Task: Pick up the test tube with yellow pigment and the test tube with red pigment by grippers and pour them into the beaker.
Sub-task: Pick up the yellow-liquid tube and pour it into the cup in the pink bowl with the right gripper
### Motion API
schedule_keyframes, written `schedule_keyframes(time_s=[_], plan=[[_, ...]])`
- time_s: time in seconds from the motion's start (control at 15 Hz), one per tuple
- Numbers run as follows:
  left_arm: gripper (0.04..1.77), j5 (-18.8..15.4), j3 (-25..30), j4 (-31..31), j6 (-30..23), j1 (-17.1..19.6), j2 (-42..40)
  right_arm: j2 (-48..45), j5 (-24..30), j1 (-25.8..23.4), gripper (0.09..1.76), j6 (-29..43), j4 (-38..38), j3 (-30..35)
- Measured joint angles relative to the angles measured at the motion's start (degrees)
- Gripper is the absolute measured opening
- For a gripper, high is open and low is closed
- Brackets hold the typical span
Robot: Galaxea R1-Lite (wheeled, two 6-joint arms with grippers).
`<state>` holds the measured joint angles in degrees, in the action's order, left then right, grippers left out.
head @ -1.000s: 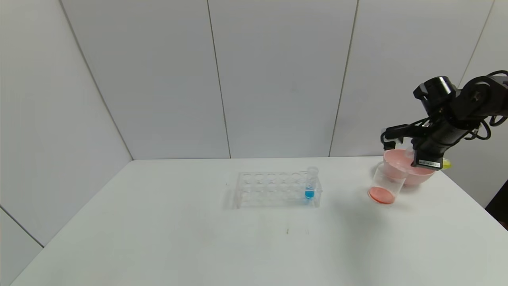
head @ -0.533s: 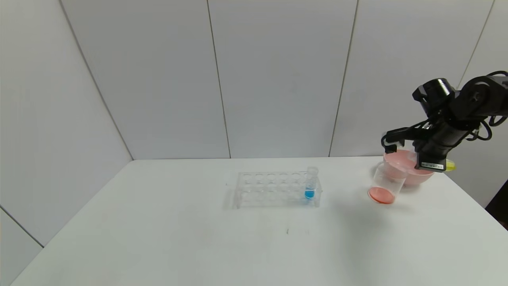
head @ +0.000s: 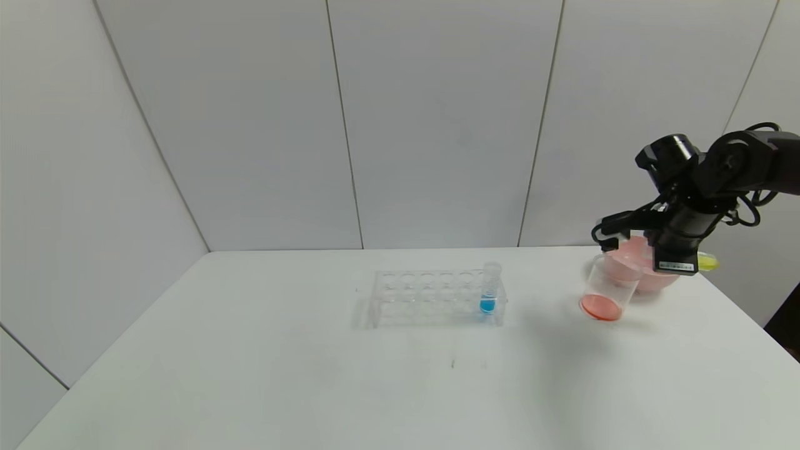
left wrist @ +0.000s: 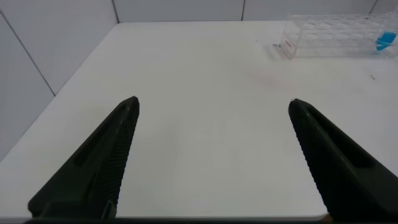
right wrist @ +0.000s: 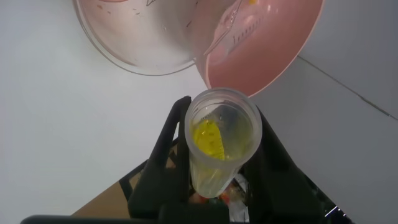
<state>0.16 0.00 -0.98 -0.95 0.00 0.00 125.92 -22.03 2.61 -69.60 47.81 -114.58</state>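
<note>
My right gripper (head: 672,253) is shut on the test tube with yellow pigment (head: 706,262) and holds it tipped near level above the pink bowl (head: 631,265). Only its yellow tip sticks out on the right. In the right wrist view the tube (right wrist: 224,140) sits between the fingers of my right gripper (right wrist: 221,124), with yellow liquid along its wall. The beaker (head: 609,287) stands just left of the gripper with orange-red liquid in its bottom, and it also shows in the right wrist view (right wrist: 143,37). A clear tube (right wrist: 231,32) lies in the bowl. My left gripper (left wrist: 214,106) is open and empty.
A clear rack (head: 431,300) stands mid-table with a blue-liquid tube (head: 489,289) at its right end. The rack also shows in the left wrist view (left wrist: 336,37). The pink bowl (right wrist: 273,56) touches the beaker near the table's right back corner.
My right arm has shifted a little left and down toward the beaker, still holding the yellow tube. Beaker, bowl and rack have not moved.
</note>
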Motion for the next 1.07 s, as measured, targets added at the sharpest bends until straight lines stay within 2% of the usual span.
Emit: schedule_keyframes(time_s=[1.07], plan=[[1.72,0.0,0.0,0.0,0.0,0.0,0.0,1.7,-8.8,2.8,0.56,-1.8,-1.2,0.0]])
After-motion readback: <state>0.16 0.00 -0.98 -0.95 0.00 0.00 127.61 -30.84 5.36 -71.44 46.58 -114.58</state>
